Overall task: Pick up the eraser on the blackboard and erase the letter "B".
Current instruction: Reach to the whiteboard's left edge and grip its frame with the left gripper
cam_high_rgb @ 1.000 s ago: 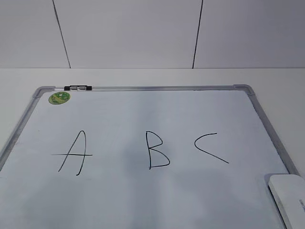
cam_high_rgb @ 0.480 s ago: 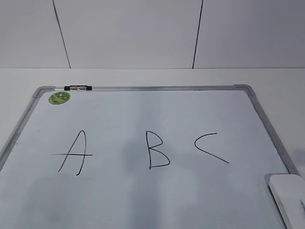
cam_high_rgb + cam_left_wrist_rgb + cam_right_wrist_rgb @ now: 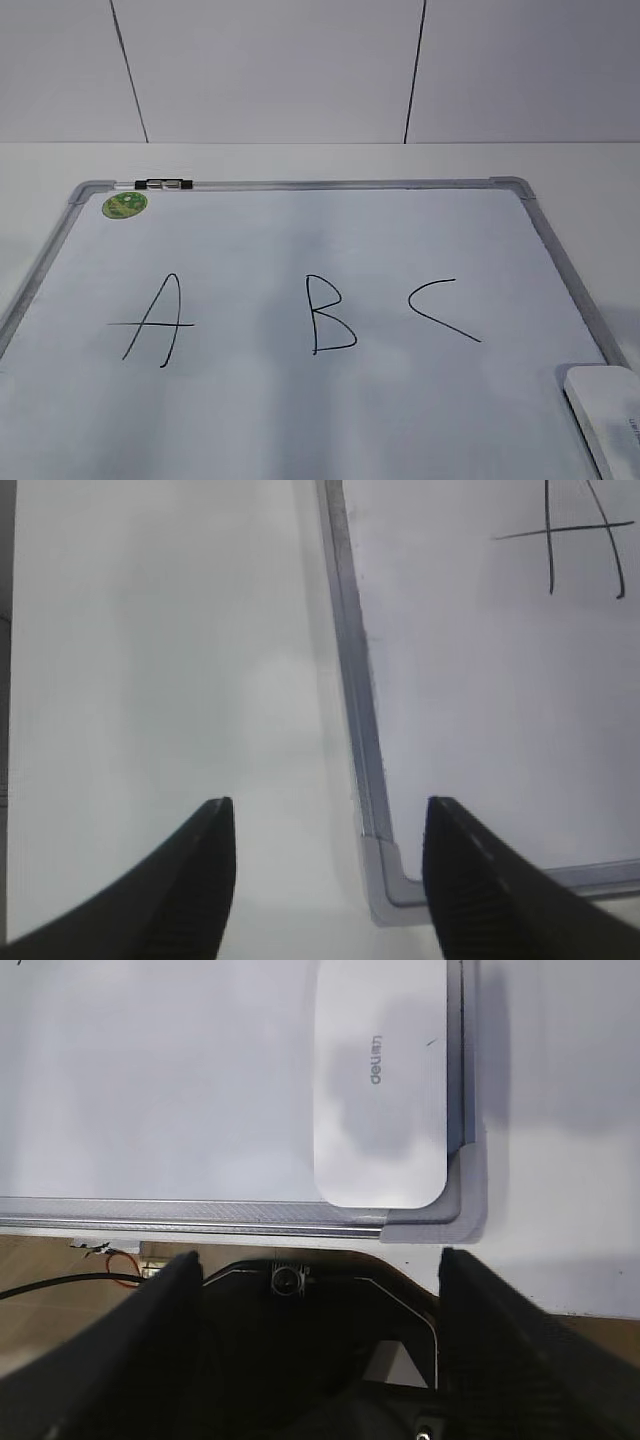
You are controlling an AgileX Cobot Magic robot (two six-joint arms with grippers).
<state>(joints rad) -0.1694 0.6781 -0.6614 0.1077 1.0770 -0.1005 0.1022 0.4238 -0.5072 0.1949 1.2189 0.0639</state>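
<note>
While lying flat on table, blackboard (image 3: 300, 420), letter "B" (image 3: 331, 316) intact at centre, eraser (image 3: 381, 1080) in near right corner, left gripper (image 3: 328, 825) and right gripper (image 3: 315, 1270) spread apart, holding nothing.

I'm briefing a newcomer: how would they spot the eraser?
Find the blackboard, a white board in a grey frame. In its near right corner lies the eraser, a flat white rounded block with small grey lettering, unlike the thin marker on the far rim.
</note>
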